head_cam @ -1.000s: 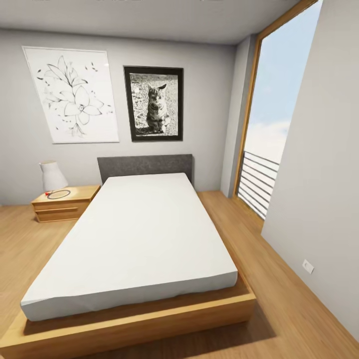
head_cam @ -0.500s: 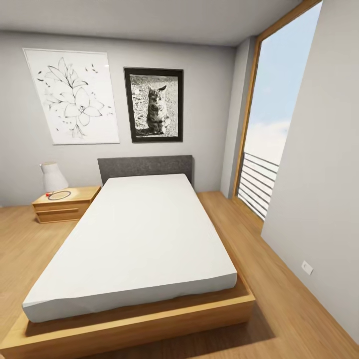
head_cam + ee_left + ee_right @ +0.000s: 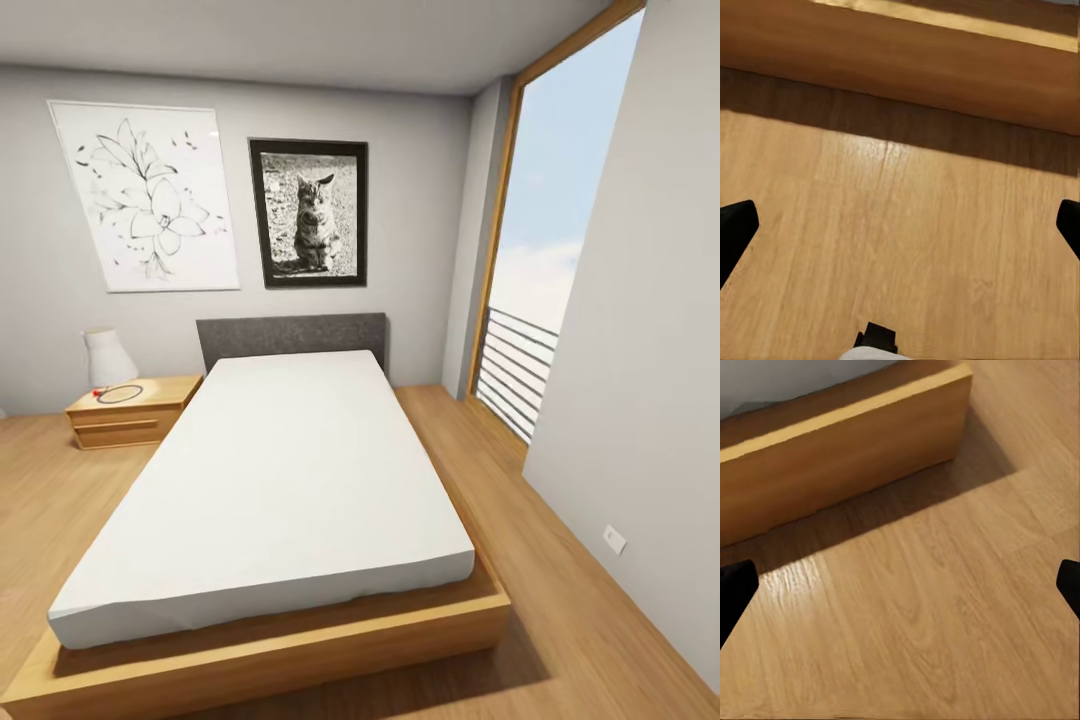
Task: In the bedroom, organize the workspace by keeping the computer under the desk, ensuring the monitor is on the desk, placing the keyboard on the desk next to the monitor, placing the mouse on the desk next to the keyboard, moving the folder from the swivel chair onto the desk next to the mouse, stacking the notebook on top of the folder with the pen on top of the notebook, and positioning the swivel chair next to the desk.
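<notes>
Since a second ago our whole view has slid slightly: the bed (image 3: pixel 270 480) sits a touch lower and smaller, so we are backing off, not the furniture moving. None of the desk things are before us; we judge the workspace lies elsewhere in the room and we must turn to find it. Left of the bed stands a nightstand (image 3: pixel 130 410) with a lamp (image 3: pixel 105 356). Left gripper (image 3: pixel 900 225) and right gripper (image 3: pixel 900 585) hang spread wide, empty, over bare floor (image 3: pixel 907 247).

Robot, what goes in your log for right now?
facing: bed | nightstand beside it | left end effector: open, over floor | right end effector: open
</notes>
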{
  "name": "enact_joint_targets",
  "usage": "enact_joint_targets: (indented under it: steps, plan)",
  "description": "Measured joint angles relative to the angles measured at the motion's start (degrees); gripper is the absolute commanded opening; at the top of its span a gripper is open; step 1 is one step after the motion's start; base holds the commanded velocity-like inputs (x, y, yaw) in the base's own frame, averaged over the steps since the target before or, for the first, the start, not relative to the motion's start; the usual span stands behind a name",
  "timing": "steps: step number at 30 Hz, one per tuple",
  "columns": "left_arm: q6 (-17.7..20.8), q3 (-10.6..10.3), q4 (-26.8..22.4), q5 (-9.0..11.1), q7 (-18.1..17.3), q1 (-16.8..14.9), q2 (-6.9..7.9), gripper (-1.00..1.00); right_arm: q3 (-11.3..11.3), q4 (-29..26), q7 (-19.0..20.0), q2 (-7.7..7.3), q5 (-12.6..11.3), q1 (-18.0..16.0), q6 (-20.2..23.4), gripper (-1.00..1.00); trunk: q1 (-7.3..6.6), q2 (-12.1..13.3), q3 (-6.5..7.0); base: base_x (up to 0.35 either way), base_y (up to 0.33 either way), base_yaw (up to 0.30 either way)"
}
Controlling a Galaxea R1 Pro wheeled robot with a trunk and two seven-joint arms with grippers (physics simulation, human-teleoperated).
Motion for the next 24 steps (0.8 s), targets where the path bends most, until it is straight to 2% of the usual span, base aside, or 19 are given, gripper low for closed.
enact_joint_targets:
  steps: [1,4,7,13,24]
  plan:
    - [-1.66,-0.07,0.57,0.0,0.42,0.0,-0.02,1.0,-0.06,0.1,-0.09,-0.05,1.53,0.0,0.06,1.0,-0.22,0.4,0.18,0.0,0.0,0.0]
    - [-9.43,-1.68,3.23,-0.84,3.63,0.0,-0.85,1.0,-0.12,0.24,-0.19,-0.07,3.52,0.0,-0.02,1.0,-0.45,0.82,0.37,0.0,0.0,0.0]
    - [-12.18,-3.34,5.41,-2.05,5.41,0.0,-1.5,1.0,-0.05,0.29,-0.13,0.07,4.32,0.0,-0.35,1.0,-0.45,0.82,0.37,0.0,0.0,0.0]
    - [-13.2,-3.93,6.5,-2.79,6.12,-0.01,-1.83,1.0,0.04,0.59,-0.18,0.31,4.64,-0.01,-0.55,1.0,-0.45,0.81,0.36,0.0,0.0,0.134]
    - [-12.91,-4.05,6.76,-2.86,6.26,-0.01,-1.88,1.0,0.07,0.74,-0.26,0.34,4.71,-0.01,-0.71,1.0,-0.45,0.81,0.36,0.0,0.0,0.265]
